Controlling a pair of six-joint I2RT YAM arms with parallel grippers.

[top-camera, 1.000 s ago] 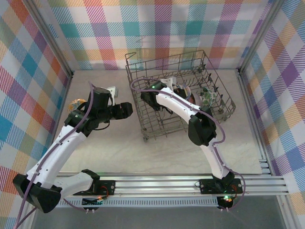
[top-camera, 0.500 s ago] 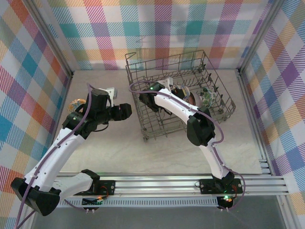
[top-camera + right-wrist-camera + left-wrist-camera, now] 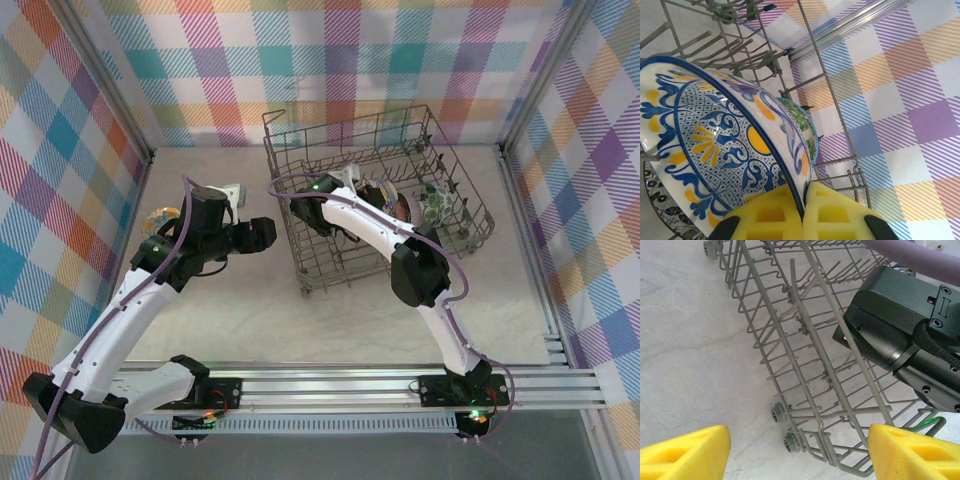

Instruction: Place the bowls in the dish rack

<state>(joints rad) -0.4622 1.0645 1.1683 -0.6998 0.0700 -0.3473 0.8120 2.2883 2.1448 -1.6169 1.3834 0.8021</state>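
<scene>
The dish rack [image 3: 340,140] stands at the back right of the table. My right gripper [image 3: 804,200] is shut on the rim of a blue-and-yellow patterned bowl [image 3: 715,150], held on edge inside the dish rack [image 3: 832,102]. Just behind it a green-leaf bowl [image 3: 805,125] stands between the tines, and a dark floral bowl [image 3: 660,210] shows at the lower left. From above, the right gripper [image 3: 372,195] and its bowl [image 3: 398,203] sit mid-rack. My left gripper [image 3: 797,450] is open and holds nothing beside the rack's left wall [image 3: 805,340]. An orange-teal bowl [image 3: 160,215] lies at the table's left.
A small pale square camera mount sits on the left arm. The right arm's black wrist [image 3: 900,330] hangs over the rack. The rack's small wheels [image 3: 777,412] rest on the marble tabletop. Checked walls close the table in on three sides.
The right wrist has shifted slightly toward the left of the rack, still gripping its bowl. The left arm has barely moved.
</scene>
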